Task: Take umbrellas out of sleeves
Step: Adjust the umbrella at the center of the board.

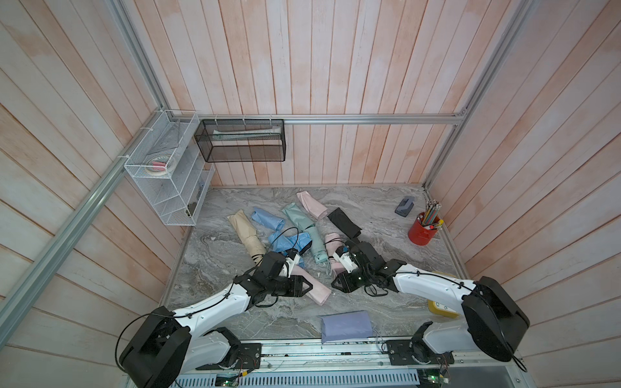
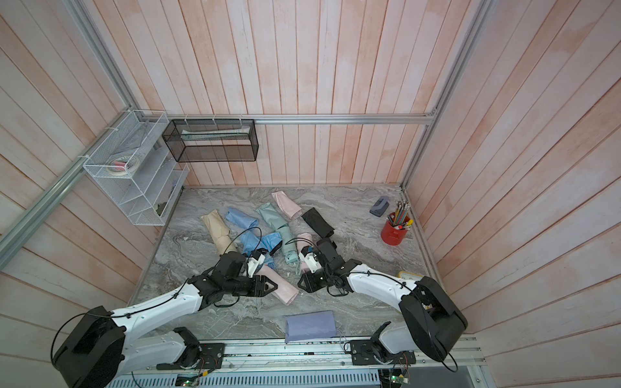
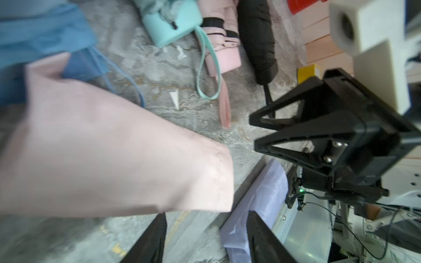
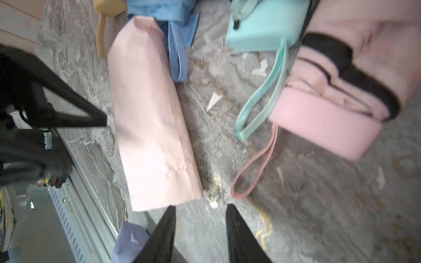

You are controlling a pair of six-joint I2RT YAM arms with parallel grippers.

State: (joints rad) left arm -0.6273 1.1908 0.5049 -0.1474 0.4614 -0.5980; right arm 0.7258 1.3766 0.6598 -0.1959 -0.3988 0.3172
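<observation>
An empty pink sleeve [image 1: 319,292] [image 3: 125,159] [image 4: 150,118] lies flat on the marble table, between my two grippers. My left gripper [image 1: 309,286] [image 3: 207,227] hangs open and empty at the sleeve's hemmed end. Just right of the sleeve, my right gripper [image 1: 334,285] [image 4: 201,218] is also open with nothing between its fingers. A pink umbrella [image 1: 332,248] [image 4: 330,113], a mint umbrella [image 1: 316,248] [image 4: 262,29] and a light blue umbrella [image 1: 289,243] lie behind them, and a black umbrella [image 3: 257,41] too. A lavender sleeve [image 1: 346,326] [image 3: 257,193] rests at the front edge.
More sleeves lie at the back in beige [image 1: 240,218], light blue [image 1: 267,218], mint [image 1: 295,215], pink [image 1: 311,205] and black [image 1: 342,221]. A red pencil cup [image 1: 421,231] and a grey stapler [image 1: 405,205] stand back right. A yellow object [image 1: 442,307] sits under the right arm.
</observation>
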